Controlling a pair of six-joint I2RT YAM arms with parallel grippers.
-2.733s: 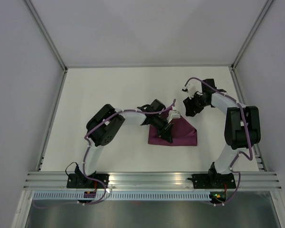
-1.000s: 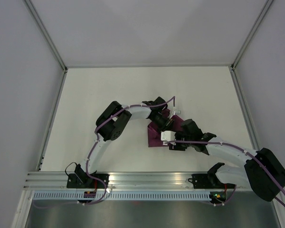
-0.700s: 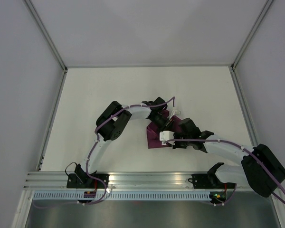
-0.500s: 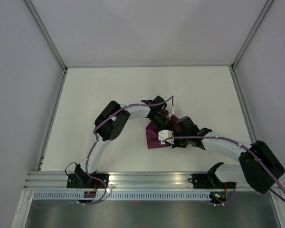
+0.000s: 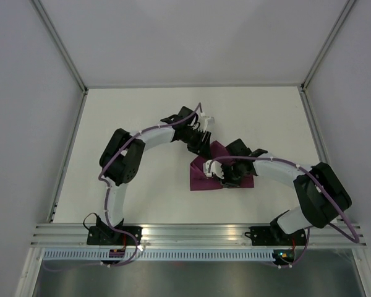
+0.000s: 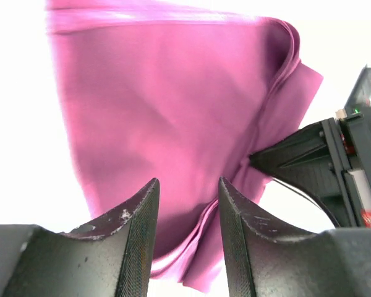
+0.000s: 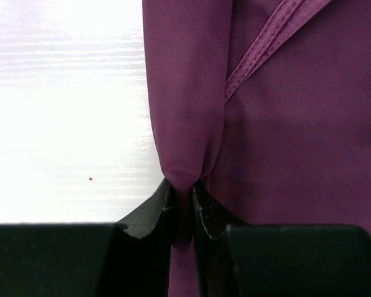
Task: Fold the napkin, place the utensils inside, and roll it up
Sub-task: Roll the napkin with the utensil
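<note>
Two arms reach inward over a white desk (image 5: 130,117) and meet near its middle. At the left of the top view a slanting aluminium rail (image 5: 68,154) bounds the desk. Between that rail and the white-and-black left arm (image 5: 120,164) lies a broad strip of open surface, and more open desk stretches to the far wall.

The left fingers (image 5: 201,141) hang at the upper left point of the purple-maroon, slightly shiny cloth napkin (image 5: 202,178). They stand released, apart, with nothing pinched between them. In the left wrist view the napkin (image 6: 161,111) spreads beneath and beyond them. Its layered, hemmed edges curl along the right side, and whether the fingertips touch the cloth cannot be told.

The napkin lies folded just right of the desk's centre. Its straight near edge faces the arm bases and stays well apart from the ribbed near rail (image 5: 198,234).

The right fingers (image 5: 227,178) sit at the middle of the napkin's near edge, clenched on a raised fold of it. The right wrist view shows that fold bunched into a rounded ridge between the tips. A hem (image 7: 266,43) crosses diagonally at upper right and white desk fills the left half.

The white-and-black right arm (image 5: 318,192) bends back over the right rail (image 5: 313,136), leaving no margin there.
</note>
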